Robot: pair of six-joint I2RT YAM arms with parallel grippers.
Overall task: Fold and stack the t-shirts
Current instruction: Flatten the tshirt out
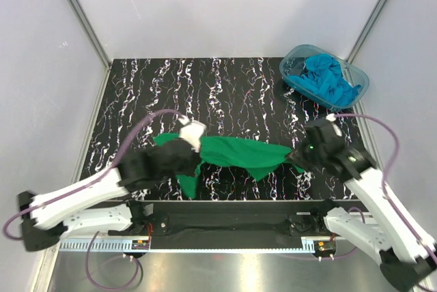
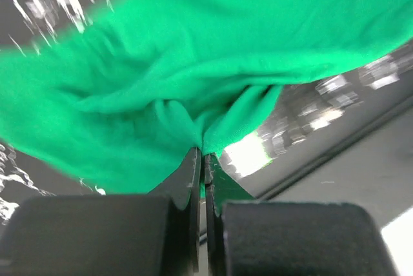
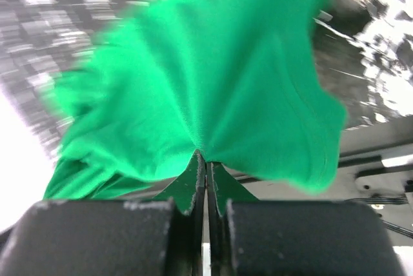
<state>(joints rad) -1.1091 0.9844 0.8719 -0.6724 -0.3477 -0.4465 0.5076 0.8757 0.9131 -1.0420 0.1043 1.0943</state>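
I begin with the container. The clear blue-tinted plastic tub [image 1: 284, 72] stands on the black marbled table [image 1: 225, 87], in the far corner at about 1 o'clock in the top view. Inside it lie the turquoise-blue t-shirts [image 1: 326, 77], crumpled together in one heap. I cannot count them from here. The heap fills most of the tub and comes up to about the rim.

The green t-shirt [image 1: 239, 155] is outside the tub and well apart from it. It is at about 6 o'clock, close to the near edge of the table, between my two arms. It is drawn out into a long band from 9 o'clock to 3 o'clock, and one flap of it hangs toward the near edge at its 9 o'clock end. I cannot tell if the middle of the band touches the table.

The left gripper [image 1: 196, 157] is at the 9 o'clock end of this band. In the left wrist view its jaws are pressed together on a pinch of the green cloth [image 2: 213, 50], which fans out in folds from the fingertips [image 2: 193, 166].

The right gripper [image 1: 295, 155] is at the 3 o'clock end. In the right wrist view its jaws are also together, clamped on the green cloth [image 3: 219, 63], which spreads out like a fan from the tips. Both wrist views are somewhat blurred.
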